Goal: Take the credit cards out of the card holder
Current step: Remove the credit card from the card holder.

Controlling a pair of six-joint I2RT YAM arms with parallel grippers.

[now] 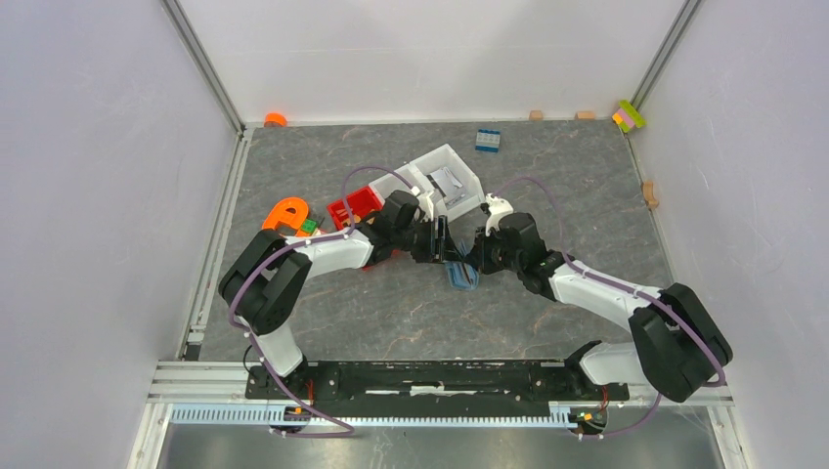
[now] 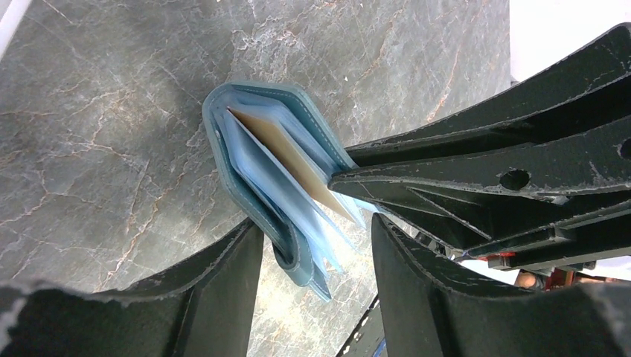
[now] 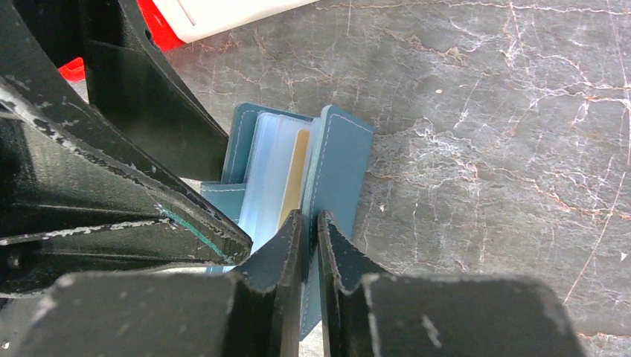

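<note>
The teal card holder (image 1: 461, 277) stands half open on edge over the table's middle, its pale blue sleeves fanned out. One tan credit card (image 2: 286, 156) sits in a sleeve, also seen in the right wrist view (image 3: 299, 165). My right gripper (image 3: 311, 220) is shut on the holder's outer teal cover (image 3: 346, 160). My left gripper (image 2: 316, 223) is open, its jaws standing on either side of the holder's lower corner (image 2: 298, 260), the teal fold against its left finger (image 2: 223, 282). In the top view the left gripper (image 1: 438, 240) and the right gripper (image 1: 469, 252) meet tip to tip.
A white bin (image 1: 467, 168) holding a grey item stands just behind the grippers. A red block (image 1: 354, 207) and an orange piece (image 1: 285, 213) lie by the left arm. A blue studded brick (image 1: 488, 140), small wooden blocks (image 1: 649, 192) and coloured bricks (image 1: 629, 115) lie at the back and right.
</note>
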